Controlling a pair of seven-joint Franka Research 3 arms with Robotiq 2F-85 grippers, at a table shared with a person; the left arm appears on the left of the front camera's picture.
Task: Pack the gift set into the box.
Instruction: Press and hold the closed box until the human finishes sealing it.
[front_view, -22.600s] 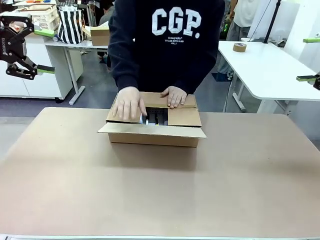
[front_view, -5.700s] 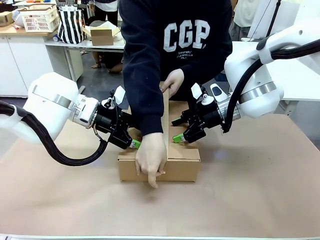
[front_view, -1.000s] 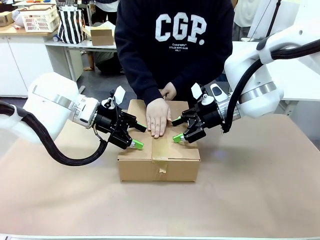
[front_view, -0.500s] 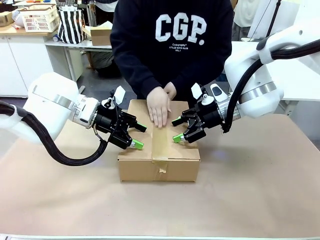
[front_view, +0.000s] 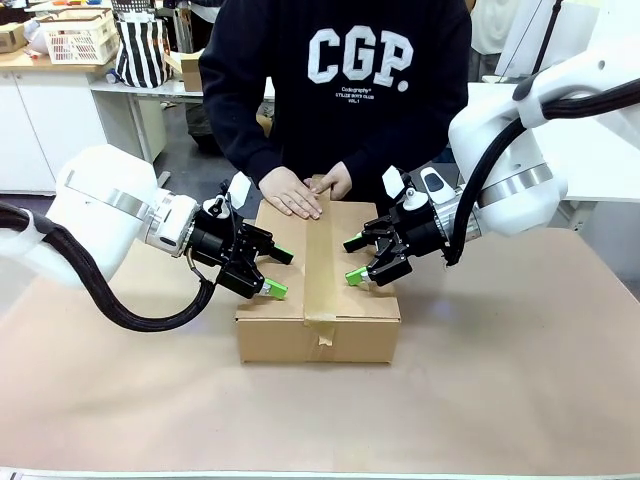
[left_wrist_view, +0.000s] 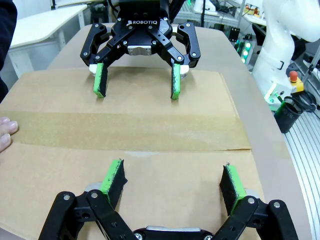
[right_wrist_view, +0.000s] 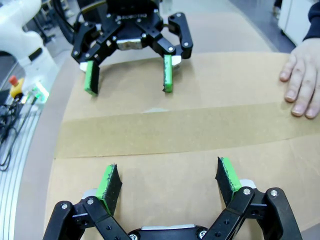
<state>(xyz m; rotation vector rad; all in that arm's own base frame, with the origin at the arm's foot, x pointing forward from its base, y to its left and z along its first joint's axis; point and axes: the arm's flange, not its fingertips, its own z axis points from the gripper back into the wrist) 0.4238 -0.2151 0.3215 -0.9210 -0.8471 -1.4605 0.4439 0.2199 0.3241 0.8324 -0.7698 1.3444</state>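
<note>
The box (front_view: 318, 300) sits closed at mid table, with a strip of brown tape (front_view: 318, 262) running along its top seam and over the front face. The gift set is hidden inside it. My left gripper (front_view: 281, 272) is open, its green fingertips resting on the lid's left half (left_wrist_view: 165, 180). Opposite it, my right gripper (front_view: 352, 260) is open on the right half (right_wrist_view: 165, 182). In each wrist view the other gripper faces me across the tape (left_wrist_view: 125, 132) (right_wrist_view: 175, 130). One of the person's hands (front_view: 291, 192) lies flat near the far edge of the lid, the other is curled at that edge.
The person stands close against the table's far side. Brown table surface (front_view: 500, 380) spreads wide in front of and beside the box. Behind are white tables, with a small carton (front_view: 200, 70) and a striped bag (front_view: 140, 50) at the back left.
The person's hand has slid from the middle of the tape strip back to the lid's far edge and off to the left. Both arms have come down to the box, which has been closed and taped.
</note>
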